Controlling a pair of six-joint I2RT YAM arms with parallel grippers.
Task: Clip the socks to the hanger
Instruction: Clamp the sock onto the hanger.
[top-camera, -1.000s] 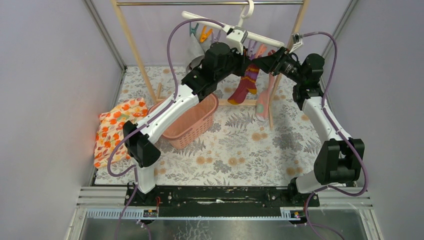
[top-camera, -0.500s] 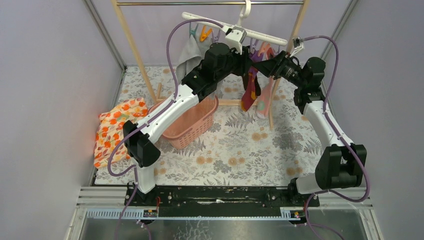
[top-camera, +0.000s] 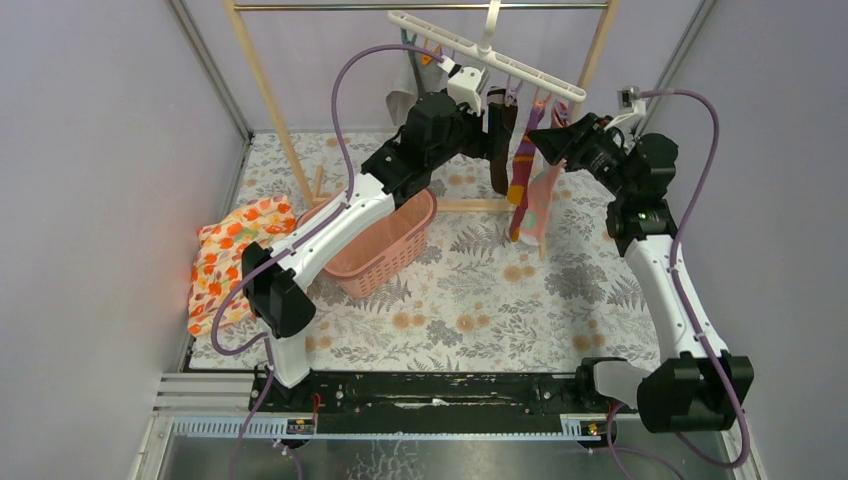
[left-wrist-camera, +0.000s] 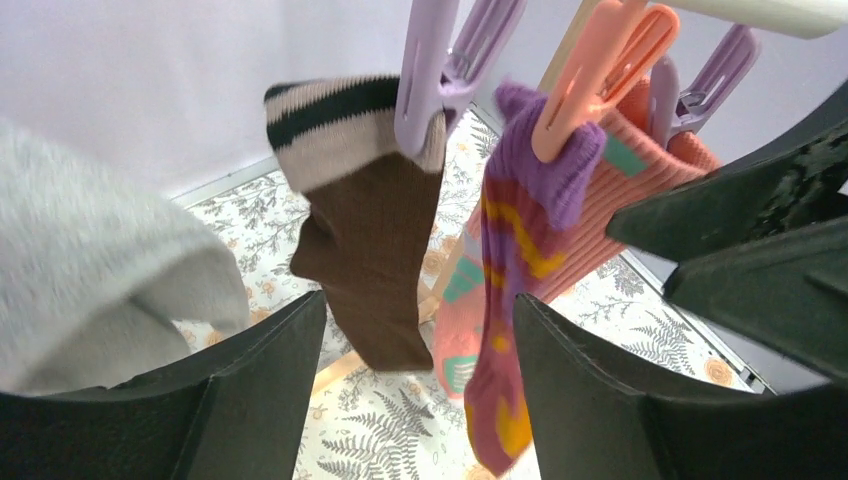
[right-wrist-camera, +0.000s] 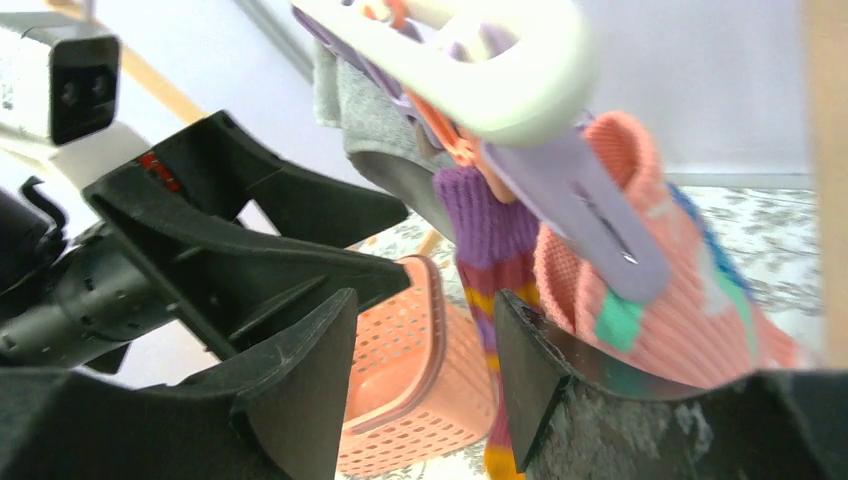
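On the hanger (top-camera: 445, 38), the sock (top-camera: 520, 170) is hanging clipped; left gripper (left-wrist-camera: 418, 310) at nine o'clock, right gripper (right-wrist-camera: 422, 300) at three, both gaping empty.

Top camera looks down from behind; both wrist cameras closely share the purple sock (left-wrist-camera: 505, 280).

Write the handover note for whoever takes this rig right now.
Left gripper: jaws open, empty, just in front of the hung socks.
Right gripper: jaws open, empty, on the other side of them.
Striped sock: cuff pinched in the orange clip under the hanger, between the brown sock and the pink sock.
Done: sock clipped and hanging free.
Left: probably only drawing both arms back without snagging the socks.
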